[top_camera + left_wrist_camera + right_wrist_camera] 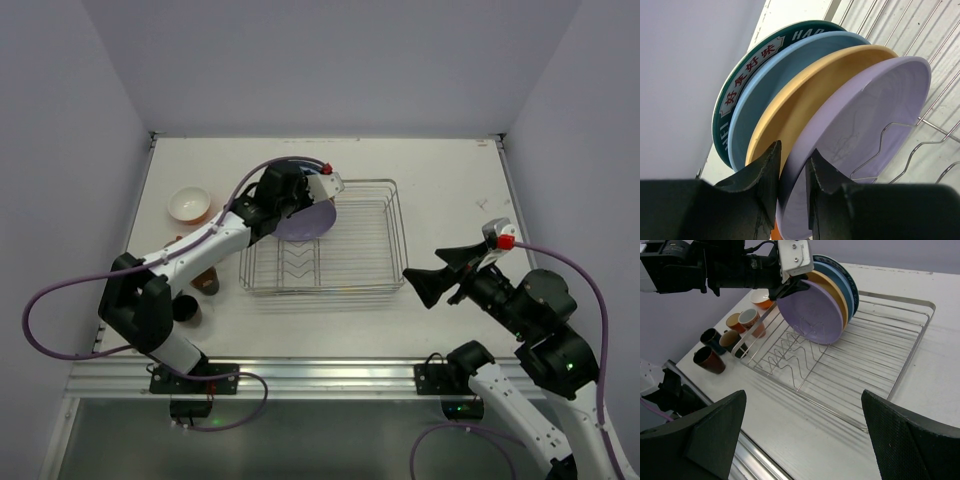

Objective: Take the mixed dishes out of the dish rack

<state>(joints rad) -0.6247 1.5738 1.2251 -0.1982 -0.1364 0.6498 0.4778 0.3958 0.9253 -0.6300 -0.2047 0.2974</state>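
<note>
Left gripper (pixel 792 162) pinches the near rim of the lavender plate (pixel 865 110), one black finger (pixel 767 172) on the back face and the other on the front. The lavender plate is at the far-left end of the dish rack (pixel 396 232), frontmost of four plates standing on edge; can't tell if its bottom edge rests on the wires. Behind it, tight together: yellow plate (pixel 805 95), blue plate (pixel 767 82), then patterned-rim plate (pixel 737 97) with a dark green rim and lettering. In the right wrist view the lavender plate (pixel 812 315) tilts forward from the stack, over the V-shaped dividers (pixel 787 357). The rest of the rack floor is bare wire. Right gripper (pixel 441 272) has its jaws spread wide, holds nothing, and hovers over the table (pixel 450 190) just right of the rack, apart from it. Five cups (pixel 730 340) are clustered on the table left of the rack. The orange bowl (pixel 189 204), white inside, is upright on the table further back on the left.
</note>
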